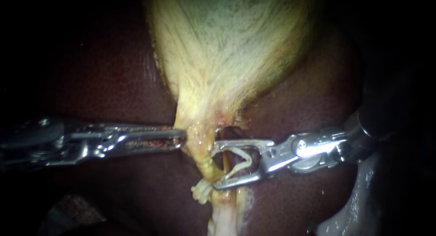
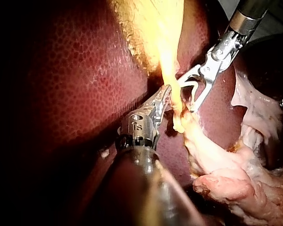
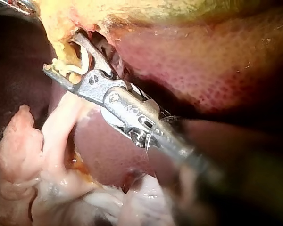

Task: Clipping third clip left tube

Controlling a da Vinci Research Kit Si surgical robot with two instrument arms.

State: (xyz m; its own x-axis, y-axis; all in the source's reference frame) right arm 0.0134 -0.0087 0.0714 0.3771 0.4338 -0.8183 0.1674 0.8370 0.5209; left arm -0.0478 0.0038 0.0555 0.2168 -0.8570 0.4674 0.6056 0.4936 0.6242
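Right instrument point(image 1: 216, 165): the shaft enters from the right. The jaws stand wide apart, yet both bear on the white clip point(image 1: 245, 162) loaded between them, so they are closed on the clip only. Their tips straddle the yellow tube point(image 1: 206, 165), which runs down from the neck of the gallbladder point(image 1: 227, 45). The clip's legs are spread and have not been pressed onto the tube.

Left instrument point(image 1: 181, 138): the shaft enters from the left. The jaws lie together, clamped on the edge of the gallbladder's neck just above the tube.

Endoscope view only: a small white lump point(image 1: 200, 191) sits on the tube just beside the right instrument's lower jaw tip. It is probably a clip already in place, but the detail is too fine to confirm. Dark liver point(image 1: 113, 81) surrounds the site.

Left wrist view: the left instrument point(image 2: 166, 94) has its tip sunk in the yellow tissue. The right instrument point(image 2: 186, 94) faces it from across the tube. Pale ragged tissue point(image 2: 236, 179) lies farther along the tube. The endoscope barely shows this.

Right wrist view: the right instrument point(image 3: 61, 52) is seen side-on. The clip point(image 3: 82, 63) curves between the jaws, with yellow tissue at their tips.
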